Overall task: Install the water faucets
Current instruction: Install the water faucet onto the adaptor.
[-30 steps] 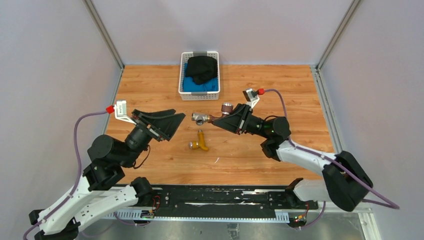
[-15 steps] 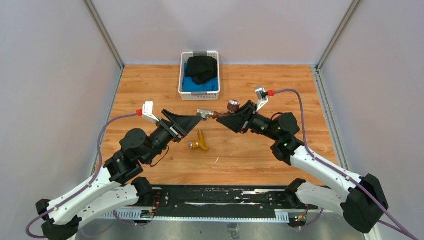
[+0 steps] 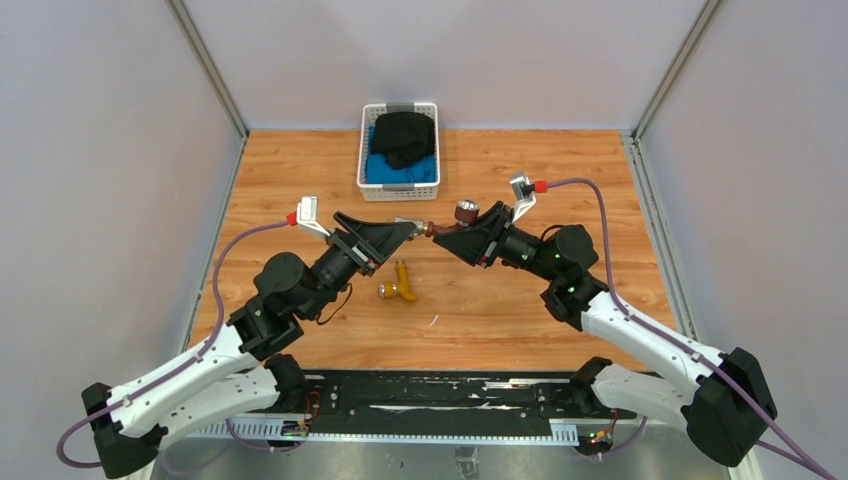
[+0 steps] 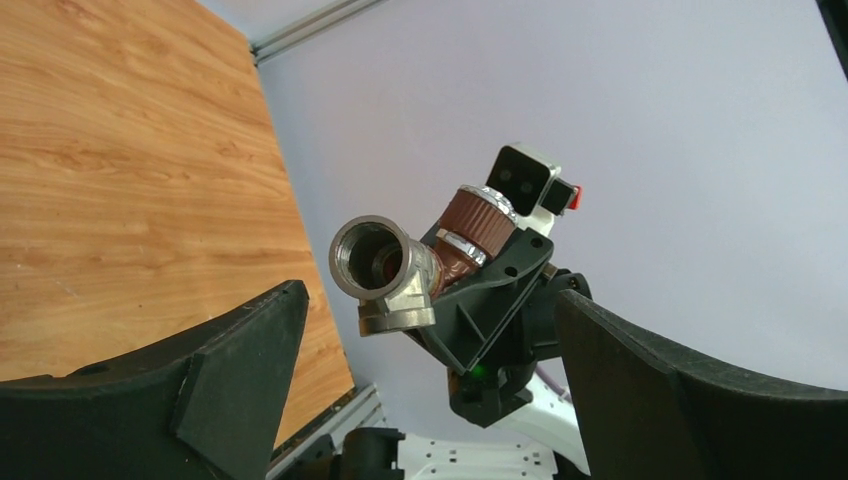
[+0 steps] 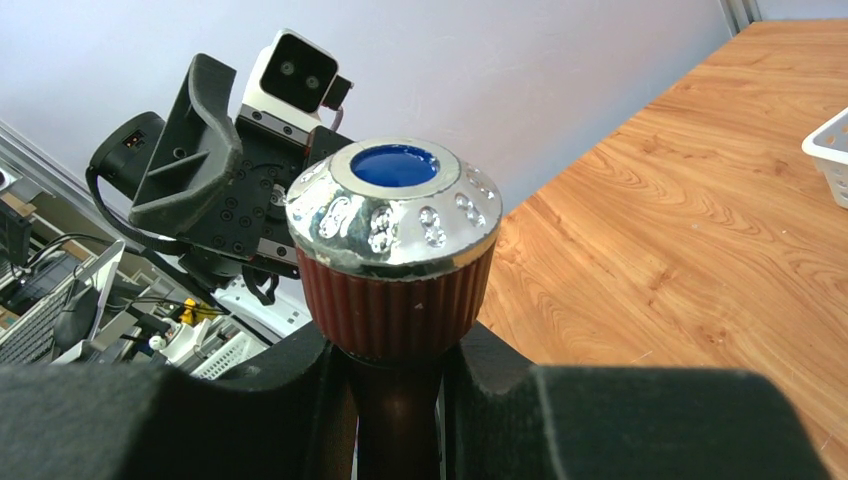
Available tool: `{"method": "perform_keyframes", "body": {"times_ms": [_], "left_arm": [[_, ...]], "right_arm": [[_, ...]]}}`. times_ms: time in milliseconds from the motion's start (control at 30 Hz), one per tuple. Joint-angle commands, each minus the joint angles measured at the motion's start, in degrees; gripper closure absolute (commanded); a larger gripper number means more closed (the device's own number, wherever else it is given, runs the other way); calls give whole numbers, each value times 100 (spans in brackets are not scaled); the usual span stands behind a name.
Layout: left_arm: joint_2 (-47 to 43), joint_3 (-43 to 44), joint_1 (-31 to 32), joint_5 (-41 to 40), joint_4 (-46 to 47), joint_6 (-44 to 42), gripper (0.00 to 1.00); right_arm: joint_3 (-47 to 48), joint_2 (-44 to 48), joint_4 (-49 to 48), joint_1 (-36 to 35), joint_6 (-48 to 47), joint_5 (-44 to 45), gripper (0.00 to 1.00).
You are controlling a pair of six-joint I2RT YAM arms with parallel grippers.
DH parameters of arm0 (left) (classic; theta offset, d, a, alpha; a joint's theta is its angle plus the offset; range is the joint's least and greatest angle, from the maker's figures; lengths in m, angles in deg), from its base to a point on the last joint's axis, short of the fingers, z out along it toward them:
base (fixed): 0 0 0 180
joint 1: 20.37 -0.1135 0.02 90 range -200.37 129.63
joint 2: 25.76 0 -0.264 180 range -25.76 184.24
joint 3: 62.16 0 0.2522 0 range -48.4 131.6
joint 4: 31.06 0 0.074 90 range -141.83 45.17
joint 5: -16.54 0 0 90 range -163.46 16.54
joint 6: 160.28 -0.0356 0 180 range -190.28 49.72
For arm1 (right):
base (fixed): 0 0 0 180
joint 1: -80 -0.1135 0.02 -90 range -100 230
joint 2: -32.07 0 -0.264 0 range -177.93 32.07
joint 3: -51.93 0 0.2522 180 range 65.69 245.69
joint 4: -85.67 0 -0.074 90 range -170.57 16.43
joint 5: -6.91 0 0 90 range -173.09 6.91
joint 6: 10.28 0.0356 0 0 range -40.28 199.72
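My right gripper (image 3: 441,236) is shut on the dark reddish-brown faucet (image 3: 464,212) and holds it above the table. Its ribbed round knob with a blue top (image 5: 395,210) stands just above the right gripper (image 5: 397,352). A stubby grey metal fitting (image 4: 385,270) sits on the faucet's (image 4: 470,215) far end and faces my left gripper (image 4: 428,300). My left gripper (image 3: 403,229) is open, its jaws on either side of the fitting (image 3: 407,222) without touching it. The brass-yellow faucet (image 3: 398,285) lies on the table below them.
A white basket (image 3: 366,160) with black and blue cloth stands at the back of the wooden table (image 3: 300,180). Grey walls with metal rails enclose the table on both sides and behind.
My left gripper has swung right and down until its open jaws reach the grey fitting. My right gripper has turned the brown faucet with the fitting slightly, then held still.
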Motion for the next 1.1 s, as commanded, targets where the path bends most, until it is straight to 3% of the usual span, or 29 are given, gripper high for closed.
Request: {"method": "perform_keyframes", "body": {"times_ms": [0, 133, 467, 633, 833, 1000, 1067], "left_arm": [[130, -88, 40, -39, 286, -60, 5], [180, -139, 40, -122, 316, -35, 15], [254, -242, 45, -391, 623, -16, 28], [329, -225, 41, -403, 746, -70, 39], [379, -203, 40, -322, 746, -116, 41], [376, -205, 45, -342, 746, -149, 59], [371, -205, 40, -357, 746, -192, 70]], "right_arm": [[233, 15, -359, 10, 39, 33, 100], [229, 34, -352, -6, 48, 52, 100], [241, -57, -369, -106, 45, 91, 100], [238, -89, -365, -149, 31, 125, 100], [259, -91, -370, -155, 39, 110, 100], [242, -57, -340, -177, 28, 116, 100], [242, -46, -320, -182, 37, 106, 100]]}}
